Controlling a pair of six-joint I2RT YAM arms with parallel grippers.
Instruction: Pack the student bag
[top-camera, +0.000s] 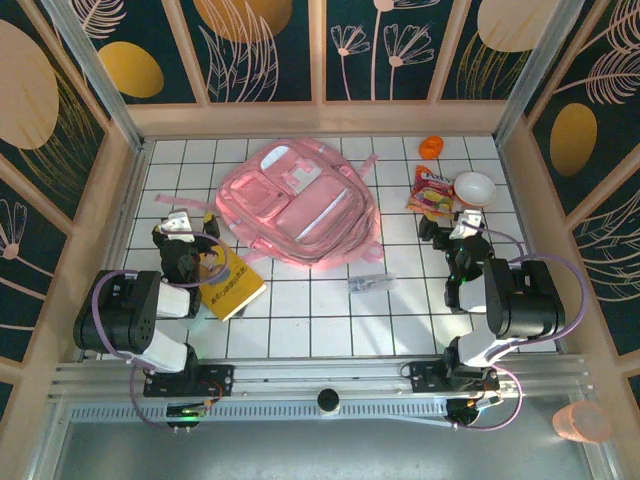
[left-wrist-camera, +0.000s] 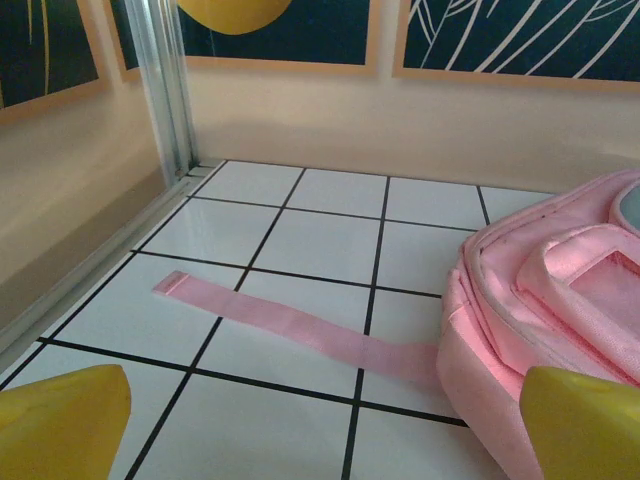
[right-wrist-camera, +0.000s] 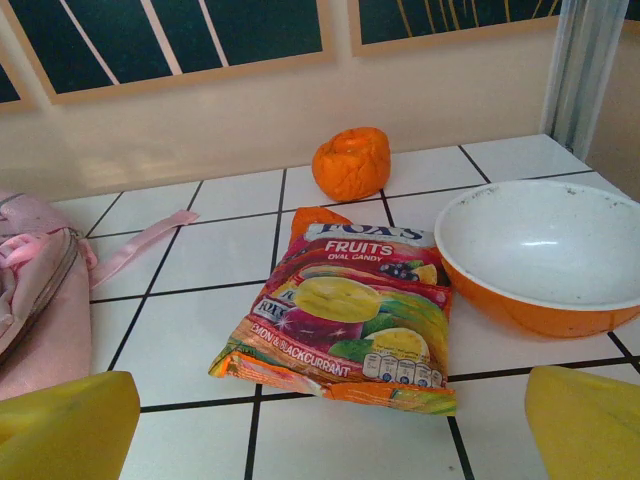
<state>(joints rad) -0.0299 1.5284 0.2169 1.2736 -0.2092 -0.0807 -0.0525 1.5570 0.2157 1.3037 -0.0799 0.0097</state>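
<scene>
Top external view: big pale pink, partly see-through student bag (top-camera: 300, 205) lies flat mid-table toward the back, its pink strap (left-wrist-camera: 300, 325) trailing left over the white tiles. Left gripper (top-camera: 180, 222) sits just left of it, yellow fingers (left-wrist-camera: 60, 425) spread wide, nothing btwn them. Right gripper (top-camera: 464, 224) likewise spread, facing a colourful fruit-candy packet (right-wrist-camera: 350, 315) beside an orange-sided white bowl (right-wrist-camera: 540, 250). Yellow book (top-camera: 232, 283) lies by left arm.
</scene>
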